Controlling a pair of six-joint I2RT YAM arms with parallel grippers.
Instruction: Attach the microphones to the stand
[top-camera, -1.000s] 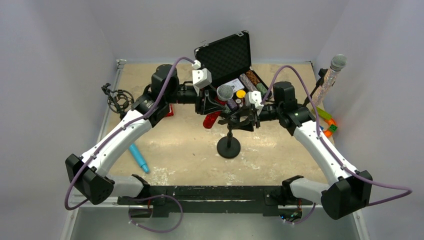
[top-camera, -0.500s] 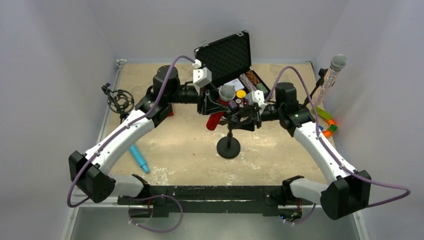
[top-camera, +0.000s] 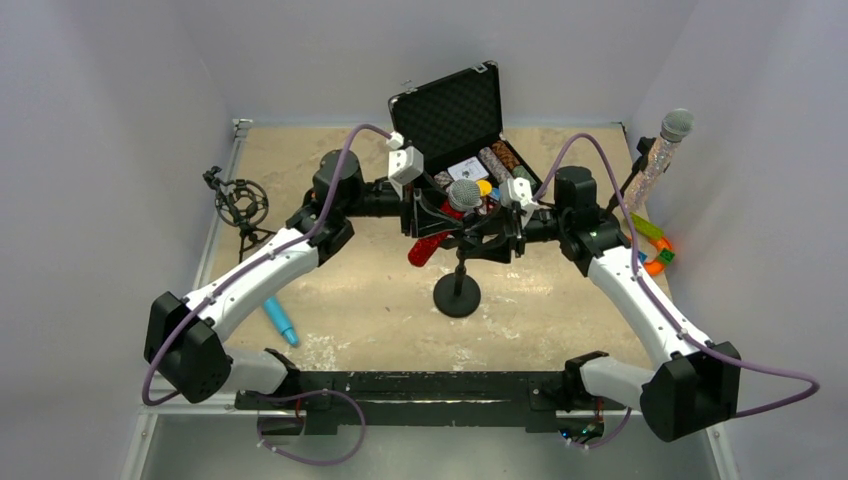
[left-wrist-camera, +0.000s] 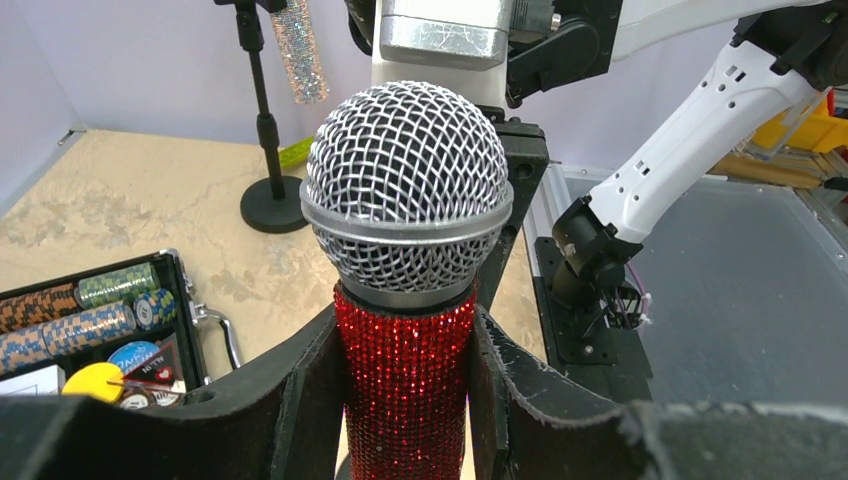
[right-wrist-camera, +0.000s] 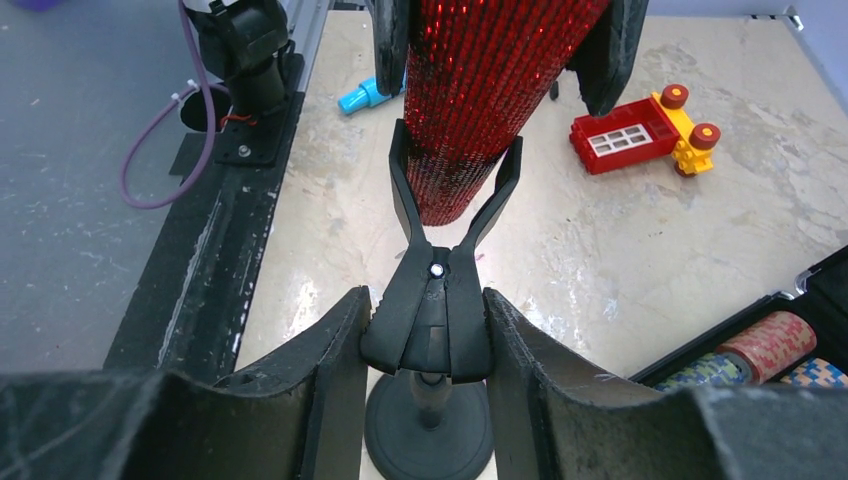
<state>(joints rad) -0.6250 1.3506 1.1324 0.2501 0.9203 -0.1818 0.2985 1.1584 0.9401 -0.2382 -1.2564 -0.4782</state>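
Observation:
My left gripper (top-camera: 432, 232) is shut on the red glitter microphone (left-wrist-camera: 405, 390), whose grey mesh head (left-wrist-camera: 405, 190) points up. My right gripper (right-wrist-camera: 428, 335) is shut on the handles of the black clip (right-wrist-camera: 440, 300) atop the small round-based stand (top-camera: 458, 292). The clip's prongs are open towards the red microphone's lower end (right-wrist-camera: 465, 120). The silver glitter microphone (top-camera: 662, 155) sits in another stand at the far right. The light-blue microphone (top-camera: 278, 317) lies on the table at the left, with its tip showing in the right wrist view (right-wrist-camera: 362, 96).
An open black case (top-camera: 455, 110) with poker chips stands at the back centre. A shock mount on a small tripod (top-camera: 238, 205) is at the left. A red and yellow brick toy (right-wrist-camera: 640, 135) lies beyond the stand. Coloured blocks (top-camera: 655, 252) lie at the right.
My left arm has moved right and down with the red microphone, bringing its lower end closer to the clip's prongs. My right gripper has stayed on the clip.

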